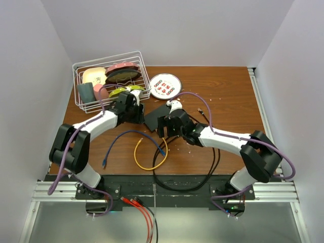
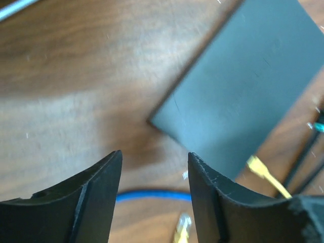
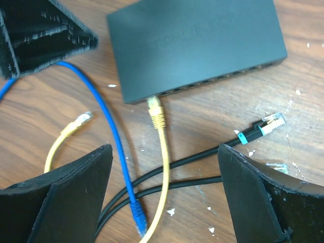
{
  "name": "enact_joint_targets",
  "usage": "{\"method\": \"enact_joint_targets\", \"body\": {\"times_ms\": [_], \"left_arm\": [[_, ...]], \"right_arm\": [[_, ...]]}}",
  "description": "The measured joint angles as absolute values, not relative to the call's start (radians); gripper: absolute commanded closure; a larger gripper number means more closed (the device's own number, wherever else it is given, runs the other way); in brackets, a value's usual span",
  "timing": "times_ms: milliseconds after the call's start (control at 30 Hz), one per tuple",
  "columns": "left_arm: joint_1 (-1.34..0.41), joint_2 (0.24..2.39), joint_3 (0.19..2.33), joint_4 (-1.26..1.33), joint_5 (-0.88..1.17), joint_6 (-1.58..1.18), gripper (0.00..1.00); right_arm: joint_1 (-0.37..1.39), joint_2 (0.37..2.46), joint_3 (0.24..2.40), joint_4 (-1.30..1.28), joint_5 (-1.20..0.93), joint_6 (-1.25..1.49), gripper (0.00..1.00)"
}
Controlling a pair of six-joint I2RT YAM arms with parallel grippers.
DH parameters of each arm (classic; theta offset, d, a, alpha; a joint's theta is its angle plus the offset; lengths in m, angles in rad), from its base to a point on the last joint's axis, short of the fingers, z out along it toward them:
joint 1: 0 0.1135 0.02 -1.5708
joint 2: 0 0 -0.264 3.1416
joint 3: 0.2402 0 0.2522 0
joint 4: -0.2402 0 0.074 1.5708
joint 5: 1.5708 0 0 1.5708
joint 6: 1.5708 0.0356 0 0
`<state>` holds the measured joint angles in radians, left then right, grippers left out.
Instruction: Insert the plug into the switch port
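The right jaws stand spread and empty over the yellow cable plug [image 3: 154, 107], which appears seated in the end switch port [image 3: 150, 97] of the flat matte black box [image 3: 202, 40] on the wooden counter [image 3: 304, 126]. The left jaws, likewise parted, hover beside the box corner, apparently to brace it.

Brown wood-grain surface [image 1: 228, 91], flecked with pale specks, enclosed on three sides by plain white walls [image 1: 172, 30]. Aluminium rail [image 1: 283, 191] runs along the near edge; a second rail [image 1: 257, 96] lines the right side. Lighting even, shadows soft.
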<state>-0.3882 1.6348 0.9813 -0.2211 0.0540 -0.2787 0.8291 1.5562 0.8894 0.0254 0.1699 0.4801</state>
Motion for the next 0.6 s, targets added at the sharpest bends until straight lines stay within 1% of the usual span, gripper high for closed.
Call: {"method": "enact_joint_targets", "body": {"times_ms": [33,100,133,167,233,367,400,433,500,533,600], "left_arm": [[-0.387,1.613,0.974,-0.232,0.064,-0.278,0.34],[-0.387,1.576,0.971,-0.251,0.083,-0.279,0.32],[-0.387,1.554,0.971,-0.259,0.093,-0.280,0.29],[-0.387,1.535,0.971,-0.265,0.100,-0.282,0.27],[-0.387,1.483,0.971,-0.279,0.108,-0.291,0.25],[-0.384,1.384,0.972,-0.296,0.108,-0.307,0.23],[-0.382,1.365,0.973,-0.301,0.108,-0.309,0.23],[-0.379,1.349,0.974,-0.305,0.107,-0.314,0.23],[-0.372,1.329,0.974,-0.313,0.106,-0.321,0.23],[-0.367,1.324,0.974,-0.316,0.106,-0.323,0.23],[-0.361,1.319,0.974,-0.326,0.104,-0.323,0.23]], "right_arm": [[0.832,1.550,0.890,0.027,0.169,0.476,0.12],[0.849,1.552,0.894,0.023,0.170,0.465,0.14],[0.860,1.559,0.897,0.019,0.173,0.458,0.14],[0.873,1.566,0.902,0.016,0.174,0.451,0.17],[0.915,1.596,0.922,0.013,0.181,0.438,0.19],[0.987,1.669,0.966,0.012,0.201,0.419,0.23],[1.003,1.684,0.973,0.012,0.208,0.417,0.26],[1.016,1.697,0.977,0.011,0.218,0.415,0.27],[1.036,1.721,0.986,0.007,0.238,0.411,0.28],[1.042,1.730,0.988,0.007,0.249,0.410,0.31],[1.045,1.750,0.993,0.004,0.271,0.411,0.33]]}}
